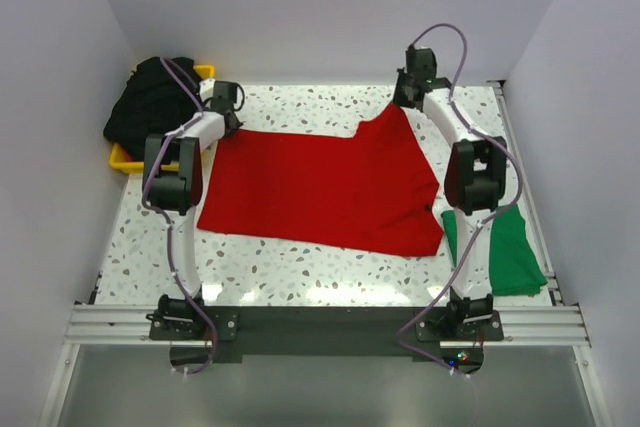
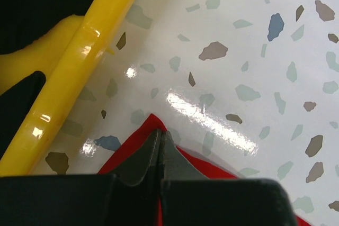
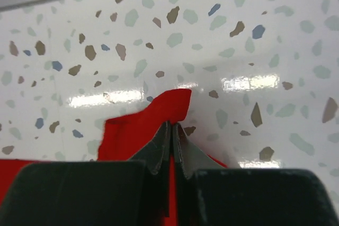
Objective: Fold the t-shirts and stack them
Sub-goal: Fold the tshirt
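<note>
So, the red t-shirt (image 1: 320,187) lies spread flat across the middle of the speckled table (image 1: 300,267), its long side running left to right, and both arms reach to its far edge. The left gripper (image 2: 160,133) is pinched tight on the shirt's far-left corner. In the left wrist view the two fingers meet with a point of red cloth between them.

Just left of that corner runs the rim of the yellow bin (image 1: 205,71), near the gripper but apart from it. The black t-shirts (image 1: 150,102) are heaped in the bin and hang over its rim.

The right gripper (image 3: 172,126) is likewise clamped on the far-right corner, where the cloth is drawn out into a peak — its red tip shows just beyond the fingertips. Past both corners a strip of bare table runs to the far wall (image 1: 330,7), cramped on the left by the bin and more open on the right.

The shirt's near edge lies back from the metal rail (image 1: 320,319), with a band of open table between. The green t-shirt (image 1: 515,252) lies in a compact shape at the near right, partly under the right arm and just beside the red shirt's near-right corner — whether they touch I cannot tell. Its right side is close to the table's right edge.
</note>
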You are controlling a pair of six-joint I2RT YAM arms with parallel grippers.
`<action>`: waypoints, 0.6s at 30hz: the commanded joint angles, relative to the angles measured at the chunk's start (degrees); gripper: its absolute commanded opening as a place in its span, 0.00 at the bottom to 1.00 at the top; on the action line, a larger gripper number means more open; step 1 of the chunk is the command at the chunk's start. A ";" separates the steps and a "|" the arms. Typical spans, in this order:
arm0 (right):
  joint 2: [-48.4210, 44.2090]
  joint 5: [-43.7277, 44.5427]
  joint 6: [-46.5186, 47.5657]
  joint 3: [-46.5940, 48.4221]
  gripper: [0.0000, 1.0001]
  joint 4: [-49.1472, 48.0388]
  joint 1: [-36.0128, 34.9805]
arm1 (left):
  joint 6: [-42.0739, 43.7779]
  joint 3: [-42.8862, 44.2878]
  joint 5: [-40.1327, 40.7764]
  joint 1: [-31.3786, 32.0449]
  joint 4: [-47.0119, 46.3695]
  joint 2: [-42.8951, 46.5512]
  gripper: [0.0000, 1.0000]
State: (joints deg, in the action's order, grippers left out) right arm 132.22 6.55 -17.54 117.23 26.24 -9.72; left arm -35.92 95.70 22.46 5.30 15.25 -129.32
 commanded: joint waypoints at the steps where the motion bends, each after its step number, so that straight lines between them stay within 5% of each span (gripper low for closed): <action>1: -9.51 1.19 -0.92 -2.35 0.00 -3.30 1.54 | -0.55 -0.51 -0.66 -0.29 -0.31 4.42 0.00; 18: -28.85 -0.39 -4.96 -26.96 0.00 -6.46 1.98 | -1.87 -9.48 -2.77 -1.78 -1.62 15.05 0.00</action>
State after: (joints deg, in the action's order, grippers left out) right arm 110.63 6.28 -20.62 91.92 22.70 -7.81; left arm -36.91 87.48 20.36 4.16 15.46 -118.63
